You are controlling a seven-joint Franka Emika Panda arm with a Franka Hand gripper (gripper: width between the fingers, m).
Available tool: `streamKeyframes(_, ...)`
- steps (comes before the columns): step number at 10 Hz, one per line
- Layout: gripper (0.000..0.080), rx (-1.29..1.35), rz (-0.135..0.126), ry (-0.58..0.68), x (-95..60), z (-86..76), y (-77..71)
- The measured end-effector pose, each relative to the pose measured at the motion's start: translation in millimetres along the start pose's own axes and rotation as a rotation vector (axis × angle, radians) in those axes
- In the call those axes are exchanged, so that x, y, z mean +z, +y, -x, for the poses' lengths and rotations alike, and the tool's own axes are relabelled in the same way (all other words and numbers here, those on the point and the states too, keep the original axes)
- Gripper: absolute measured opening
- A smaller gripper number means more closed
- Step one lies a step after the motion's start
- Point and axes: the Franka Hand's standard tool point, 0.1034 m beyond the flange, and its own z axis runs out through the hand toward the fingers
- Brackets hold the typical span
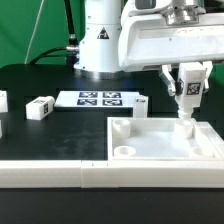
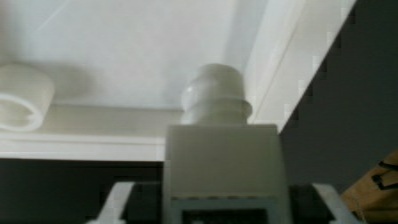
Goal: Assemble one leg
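— What's the leg (image 1: 187, 104) like?
— A stubby white plastic post with square sides, a checkered tag and a round peg.
— Where?
— Upright, clamped between the gripper (image 1: 188, 82) fingers, over the smooth white tray's (image 1: 150, 172) corner.

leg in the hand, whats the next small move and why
Probably ease the leg down toward the near right cup: the hand grips it upright, tip at the tray's far corner on the exterior view's right. What the leg is headed for is a round white cup.
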Motion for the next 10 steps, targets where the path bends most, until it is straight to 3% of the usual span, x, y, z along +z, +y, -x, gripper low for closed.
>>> streamKeyframes(4, 0.029, -0.001, -0.003, -0.005, 0.5, 2.7, -2.5)
streamKeyframes(5, 0.029, -0.001, -0.006, -0.007, 5.1, -2.1, -3.6)
streamKeyframes(8, 0.029, 0.002, -0.02, 0.008, 34.4, -39.0, -7.7)
streamKeyframes(10, 0.029, 0.002, -0.015, 0.013, 45.6, -44.0, -1.0)
